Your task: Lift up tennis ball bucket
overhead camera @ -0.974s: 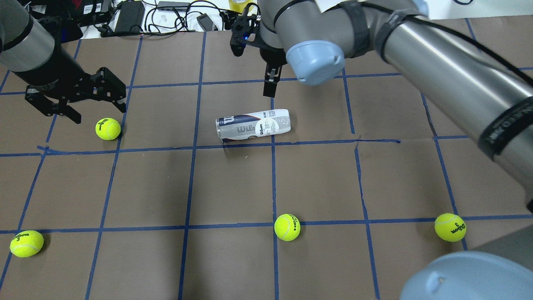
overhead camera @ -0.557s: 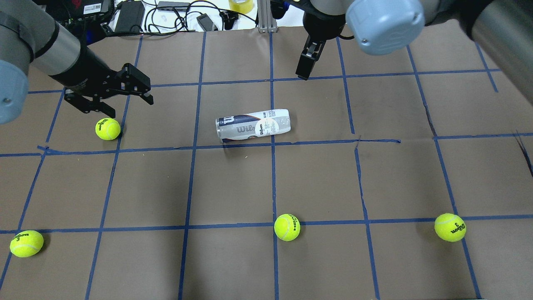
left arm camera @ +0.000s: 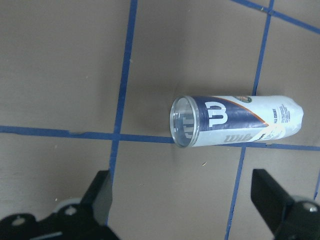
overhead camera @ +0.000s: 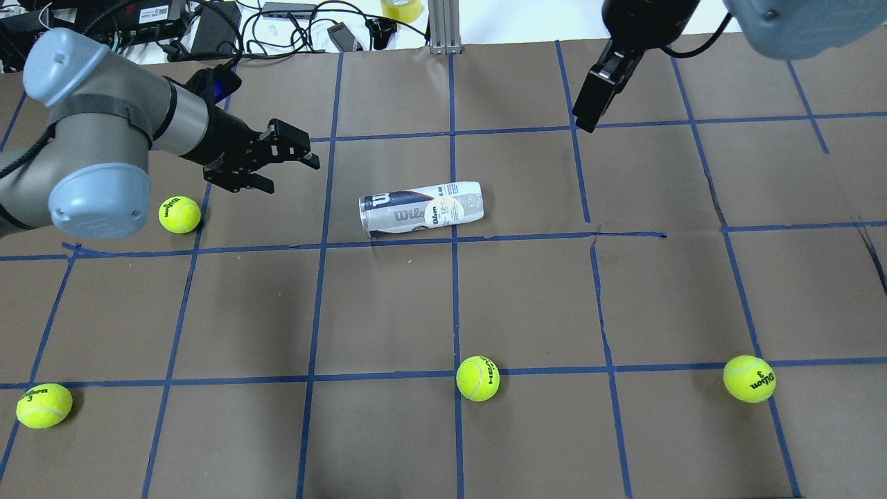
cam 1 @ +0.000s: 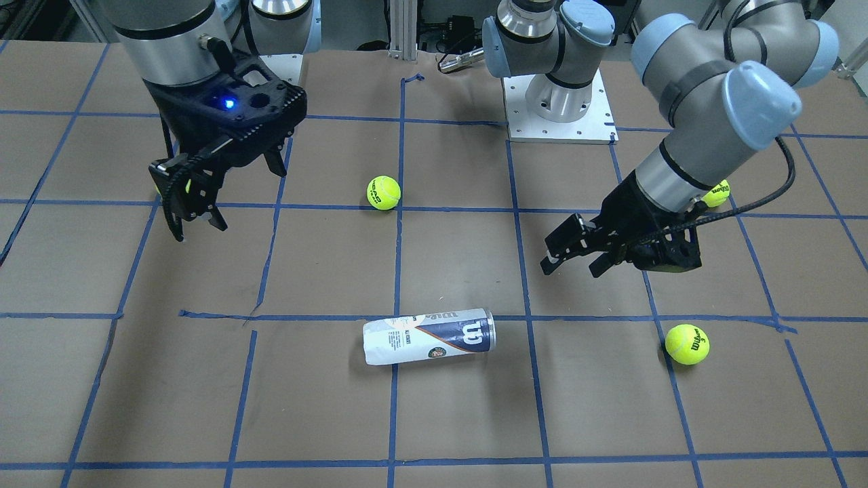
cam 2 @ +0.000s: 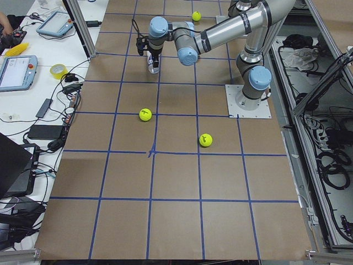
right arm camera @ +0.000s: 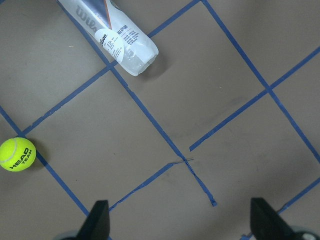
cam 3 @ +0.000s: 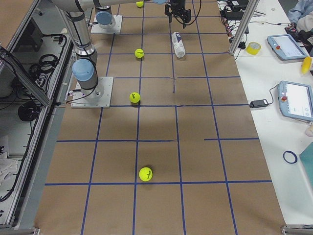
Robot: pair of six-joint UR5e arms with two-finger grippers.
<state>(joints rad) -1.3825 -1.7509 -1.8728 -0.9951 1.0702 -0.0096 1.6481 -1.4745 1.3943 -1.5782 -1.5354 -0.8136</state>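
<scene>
The tennis ball bucket (overhead camera: 420, 208) is a clear can with a white and navy Wilson label. It lies on its side near the table's middle, open end toward the left arm, and looks empty. It also shows in the front view (cam 1: 428, 337), the left wrist view (left arm camera: 235, 121) and the right wrist view (right arm camera: 112, 35). My left gripper (overhead camera: 294, 173) is open and empty, in the air to the left of the can's open end and apart from it. My right gripper (cam 1: 227, 200) is open and empty, raised over the far right part of the table, well away from the can.
Several loose tennis balls lie on the brown, blue-taped table (overhead camera: 527, 298): one under the left arm (overhead camera: 179, 214), one at the front middle (overhead camera: 477, 378), one at the front right (overhead camera: 749, 378), one at the front left (overhead camera: 44, 405). Cables and devices (overhead camera: 277, 21) lie beyond the far edge.
My left gripper has moved right, toward the can's open end. My right arm has swung away from above the can to the far right. The can has not moved.
</scene>
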